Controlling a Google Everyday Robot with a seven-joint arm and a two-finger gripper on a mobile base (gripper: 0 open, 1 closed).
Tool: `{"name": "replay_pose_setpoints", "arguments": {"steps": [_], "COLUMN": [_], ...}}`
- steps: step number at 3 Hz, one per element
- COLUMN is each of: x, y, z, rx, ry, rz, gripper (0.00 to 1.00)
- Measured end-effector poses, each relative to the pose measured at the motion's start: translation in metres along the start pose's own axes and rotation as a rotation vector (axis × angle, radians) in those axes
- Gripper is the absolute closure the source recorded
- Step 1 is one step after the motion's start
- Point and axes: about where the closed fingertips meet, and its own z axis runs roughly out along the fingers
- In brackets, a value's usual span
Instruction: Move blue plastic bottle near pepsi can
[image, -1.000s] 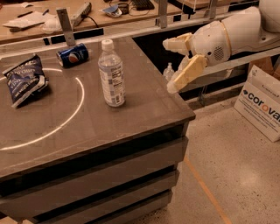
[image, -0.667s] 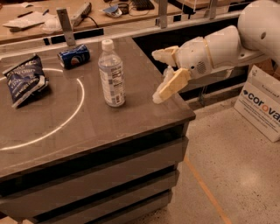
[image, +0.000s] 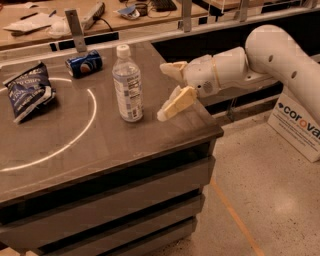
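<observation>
We find the gripper (image: 162, 93) above the right part of the table (image: 150, 145), just right of the blue plastic bottle (image: 128, 85). Its two fingers are spread wide with nothing between them. The gap faces left toward the bottle, which we take as lining up for a sideways grasp around its body. The lower finger is over the tabletop, though we cannot tell whether it touches. The bottle stands upright with its white cap on, clear of both fingers. The pepsi can (image: 84, 63) lies on its side toward the far edge, left of and beyond the bottle, near it but apart, in front of a metal post (image: 75, 27). A dark blue chip bag (image: 29, 90) lies at the left, inside a white arc (image: 93, 107) marked on the tabletop. We judge the bottle is not yet grasped, so the move itself remains to be made. Being tall and light, the bottle could tip if a finger nudges it before the jaws close. The can, lying on its side, might roll if the bottle is set down against it.
</observation>
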Motion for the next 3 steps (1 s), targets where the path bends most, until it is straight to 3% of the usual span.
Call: {"name": "replay_pose_setpoints", "arguments": {"steps": [1,2,3], "x": [0.008,0.016,0.016], "y": [-0.011,-0.021,-0.024], "z": [0.028,0.066,0.079], "rx": [-0.029,-0.086,-0.11], "ry": [-0.051,-0.116,-0.14], "rz": [0.001,0.006,0.006], "gripper": [0.0,0.1,0.32]}}
